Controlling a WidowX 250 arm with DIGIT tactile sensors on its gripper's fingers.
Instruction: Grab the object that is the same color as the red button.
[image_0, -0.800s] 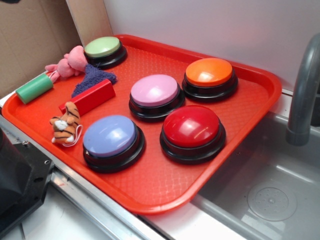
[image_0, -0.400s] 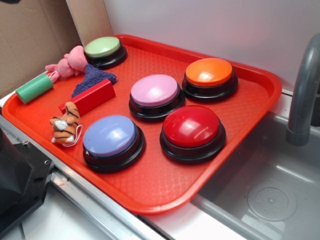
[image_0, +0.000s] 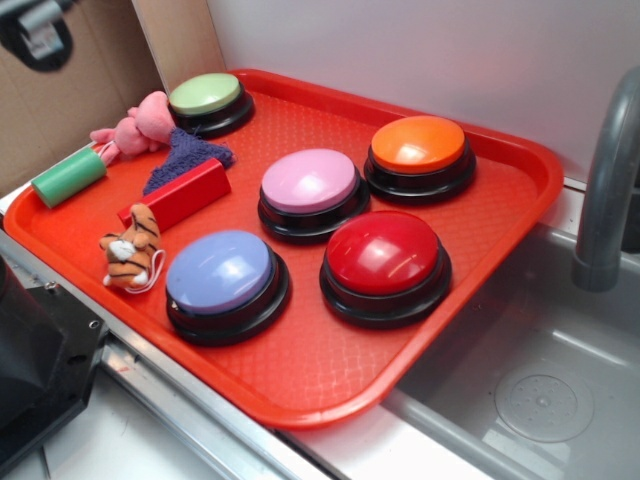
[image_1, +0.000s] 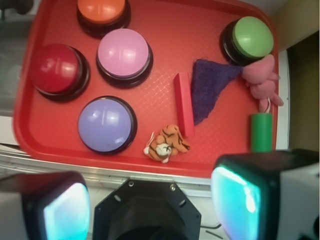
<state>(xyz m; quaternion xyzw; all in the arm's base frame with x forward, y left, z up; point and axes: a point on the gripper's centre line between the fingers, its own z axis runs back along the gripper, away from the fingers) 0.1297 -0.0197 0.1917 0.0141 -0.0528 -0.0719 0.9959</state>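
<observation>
Small red bar-shaped block (image_1: 184, 104) lies untouched at frame centre on the red plastic tray (image_1: 30, 131); end effector (image_1: 150, 200), fingers spread wide and empty, hangs high above; whole grasp remains

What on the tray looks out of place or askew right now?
Nothing is spilled or damaged. The green cylinder lies just inside the red plastic tray's left rim, and the small red rectangular block lies against the crumpled purple cloth.

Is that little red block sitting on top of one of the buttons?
No, the red block lies flat on the tray, between the purple cloth and the pink button, touching no button.
</observation>
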